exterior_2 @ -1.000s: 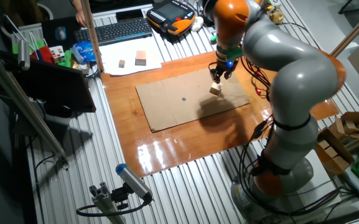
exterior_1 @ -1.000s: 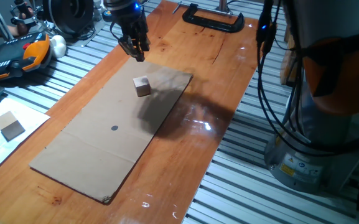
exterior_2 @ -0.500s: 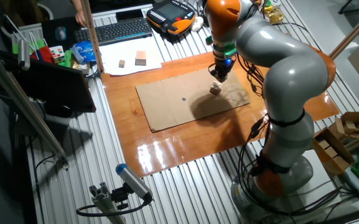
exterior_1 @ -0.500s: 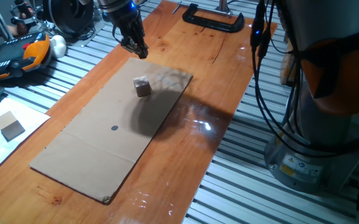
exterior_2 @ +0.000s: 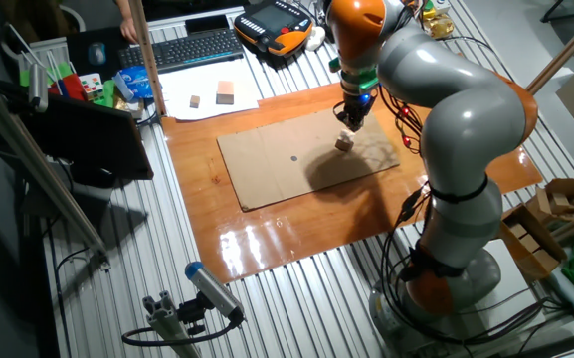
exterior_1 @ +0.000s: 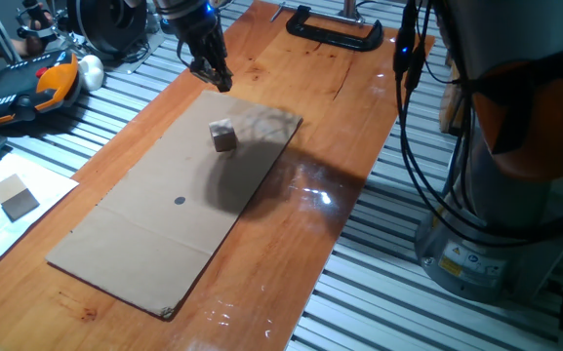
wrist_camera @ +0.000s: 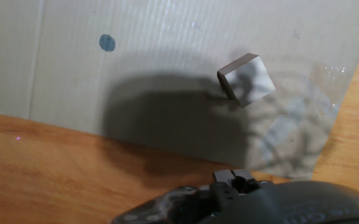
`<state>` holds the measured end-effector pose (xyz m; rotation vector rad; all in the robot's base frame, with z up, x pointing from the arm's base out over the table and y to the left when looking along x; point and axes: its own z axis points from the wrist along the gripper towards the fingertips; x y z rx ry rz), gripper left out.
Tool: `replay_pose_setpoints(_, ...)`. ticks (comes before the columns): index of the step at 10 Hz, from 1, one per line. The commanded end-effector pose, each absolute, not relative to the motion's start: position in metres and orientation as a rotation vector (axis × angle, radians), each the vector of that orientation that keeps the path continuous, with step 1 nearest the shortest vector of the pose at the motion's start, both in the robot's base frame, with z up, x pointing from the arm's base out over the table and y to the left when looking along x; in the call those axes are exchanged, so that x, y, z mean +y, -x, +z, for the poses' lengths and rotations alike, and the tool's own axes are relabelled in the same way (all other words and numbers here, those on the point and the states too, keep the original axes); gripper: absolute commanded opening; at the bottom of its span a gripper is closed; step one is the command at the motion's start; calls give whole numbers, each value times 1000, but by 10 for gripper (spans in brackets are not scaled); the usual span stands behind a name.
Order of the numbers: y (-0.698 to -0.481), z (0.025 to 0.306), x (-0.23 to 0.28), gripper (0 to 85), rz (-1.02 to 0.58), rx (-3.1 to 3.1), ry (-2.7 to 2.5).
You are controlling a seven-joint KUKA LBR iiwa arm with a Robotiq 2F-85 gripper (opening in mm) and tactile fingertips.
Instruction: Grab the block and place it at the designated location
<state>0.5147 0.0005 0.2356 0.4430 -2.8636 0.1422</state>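
The block (exterior_1: 223, 135) is a small wooden cube lying on the cardboard sheet (exterior_1: 144, 234) near its far end. It also shows in the other fixed view (exterior_2: 344, 143) and in the hand view (wrist_camera: 246, 79). The designated location is a small dark dot (exterior_1: 180, 201) printed near the sheet's middle, also visible in the other fixed view (exterior_2: 293, 157) and in the hand view (wrist_camera: 107, 42). My gripper (exterior_1: 215, 78) hangs above the sheet's far edge, up and behind the block, not touching it. Its fingertips (wrist_camera: 234, 177) look pressed together and hold nothing.
A black clamp (exterior_1: 335, 29) lies at the far end of the orange wood table. A bigger tan cube (exterior_1: 15, 195) sits on white paper at the left, by an orange-black pendant (exterior_1: 18, 93). The robot base (exterior_1: 496, 224) and cables stand to the right.
Since one second ago my gripper has turned slightly in place. It has closed in the last half second. The block has not moved.
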Motion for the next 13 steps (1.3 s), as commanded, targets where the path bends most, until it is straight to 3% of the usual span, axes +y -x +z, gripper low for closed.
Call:
replay_pose_setpoints(1, -515, 236, 1, 7, 143, -2864, -441)
replay_pose_setpoints(4, -515, 236, 1, 7, 148, -2896, -436)
replay_pose_setpoints(6, -515, 236, 1, 7, -5, -3022, -484)
replay_pose_setpoints(10, -515, 236, 1, 7, -118, -3050, -514)
replay_pose_setpoints(13, -515, 236, 1, 7, 21, -2986, -604)
